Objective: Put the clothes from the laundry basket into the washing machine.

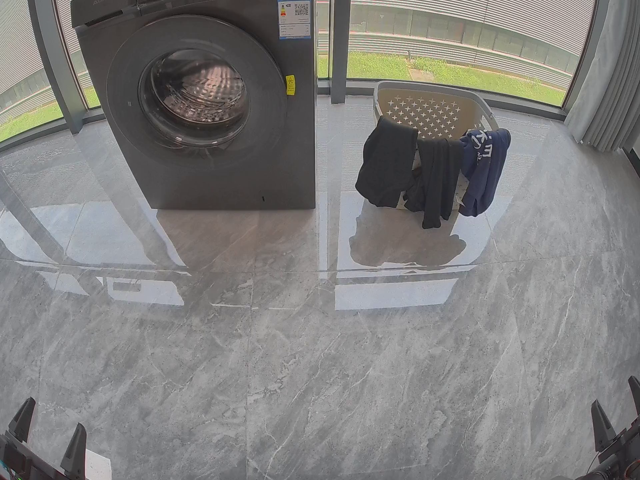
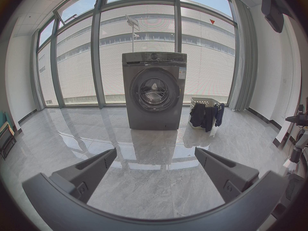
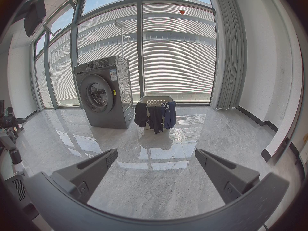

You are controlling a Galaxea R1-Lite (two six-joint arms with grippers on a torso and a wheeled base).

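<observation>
Flooring of polished grey stone point(image 1: 320, 368) stretched from the robot to a curved wall of tall windows point(image 1: 467, 28), with a pale curtain point(image 1: 610, 68) hanging at the right end. Against the glass, to the left in the head view, stood the dark grey washing machine point(image 1: 200, 95), its round door flat against the front and the metal drum visible through the porthole. Just to its right, with a strip of bare floor between them, sat the cream laundry basket point(image 1: 433, 111) (its back wall pierced with star-shaped holes). 3 clothes hung over the basket's near rim and draped down its front: a black garment point(image 1: 387, 161) on the side nearer the machine, a second black garment point(image 1: 437, 178) in the middle, and a blue garment point(image 1: 485, 168) on the far side. The left gripper point(image 1: 52, 428) sat at the lower left corner of the head view and the right gripper point(image 1: 615, 401) at the lower right, both well apart from basket and machine. Each had its 2 fingers spread wide, with nothing held between them.
</observation>
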